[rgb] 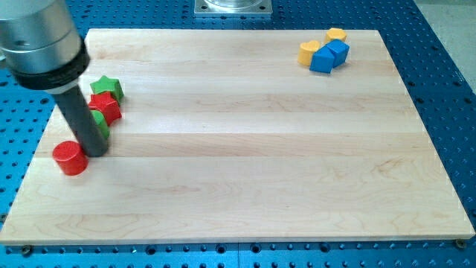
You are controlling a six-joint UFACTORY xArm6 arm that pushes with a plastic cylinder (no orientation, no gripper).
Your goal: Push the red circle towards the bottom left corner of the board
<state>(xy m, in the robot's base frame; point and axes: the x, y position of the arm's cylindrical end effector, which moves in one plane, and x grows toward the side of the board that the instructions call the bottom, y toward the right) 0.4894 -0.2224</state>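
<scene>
The red circle (pixel 70 158) lies near the left edge of the wooden board (pixel 245 171), toward the view's bottom left. My tip (pixel 95 152) rests on the board right beside the red circle, on its upper right side, touching or nearly touching it. The rod hides most of the green circle (pixel 103 128) behind it. A red block (pixel 106 107) and a green star (pixel 107 86) sit just above, in a column.
A yellow block (pixel 309 52), a blue block (pixel 329 56) and a second yellow block (pixel 336 35) cluster at the board's top right. The blue perforated table (pixel 461 89) surrounds the board.
</scene>
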